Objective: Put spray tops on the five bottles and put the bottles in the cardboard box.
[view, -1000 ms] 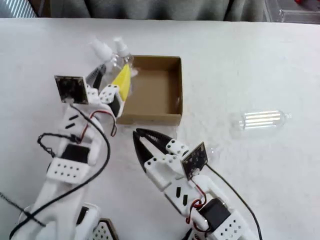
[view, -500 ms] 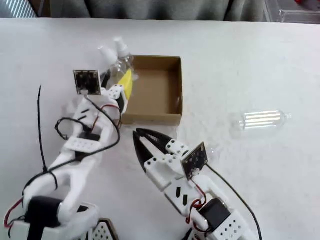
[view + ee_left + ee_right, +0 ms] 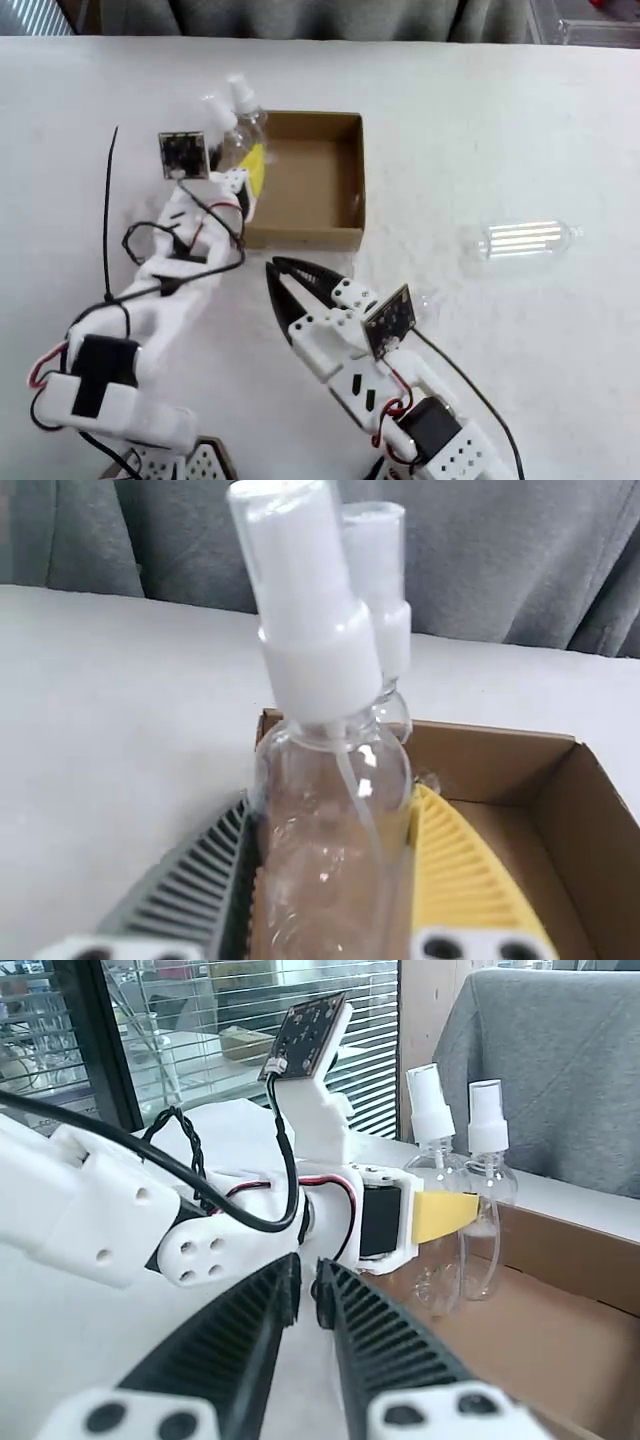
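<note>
So far: two bottles seen with spray tops, one seen down on the box floor
Surface (image 3: 480, 120): carries the box, with one bottle well apart from it
Cardboard box (image 3: 300, 238): open, floor bare where visible but for one bottle
Left gripper (image 3: 330, 890): jaws clamped on a capped bottle
Right gripper (image 3: 308, 1285): jaws closed or nearly so, holding nothing, near the box
Held bottle (image 3: 330, 810): upright at the box's far left corner; inside or outside, cannot tell
Second bottle (image 3: 392, 708): capped, just beside the held one
Lying bottle (image 3: 525, 240): on its side, apparently uncapped
Spray tops (image 3: 310, 630): white, seated on both upright bottles
Left to do: likely capping the rest and boxing all five
</note>
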You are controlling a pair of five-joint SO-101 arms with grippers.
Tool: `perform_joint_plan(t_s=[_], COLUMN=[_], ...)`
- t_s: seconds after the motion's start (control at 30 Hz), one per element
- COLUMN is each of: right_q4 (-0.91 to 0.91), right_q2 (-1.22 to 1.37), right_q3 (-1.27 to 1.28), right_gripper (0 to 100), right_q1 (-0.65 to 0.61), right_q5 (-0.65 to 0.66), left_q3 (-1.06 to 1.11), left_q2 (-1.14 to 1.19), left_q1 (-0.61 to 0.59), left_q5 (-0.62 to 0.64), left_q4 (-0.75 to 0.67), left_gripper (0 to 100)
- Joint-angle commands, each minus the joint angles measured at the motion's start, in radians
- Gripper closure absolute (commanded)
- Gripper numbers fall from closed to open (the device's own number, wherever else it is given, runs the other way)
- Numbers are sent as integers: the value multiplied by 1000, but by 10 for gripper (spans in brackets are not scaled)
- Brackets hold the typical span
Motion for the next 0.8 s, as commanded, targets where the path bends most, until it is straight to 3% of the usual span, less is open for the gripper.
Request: perform_joint_plan(t_s=[0.0,0.5,0.77], right_q4=[5,5,4], right_q2=[-5,-5,-5], right_q3=[8,8,8], right_gripper=[983,983,983], right_q1=[-2,-1,-1], right_q5=[9,9,9], left_q3=[-58,-58,-58], left_q2=[24,119,143], left_q1=[-21,-10,-8], left_q5=[0,-2,-63], left_q4=[-83,-137,-137], left_gripper=[978,976,976])
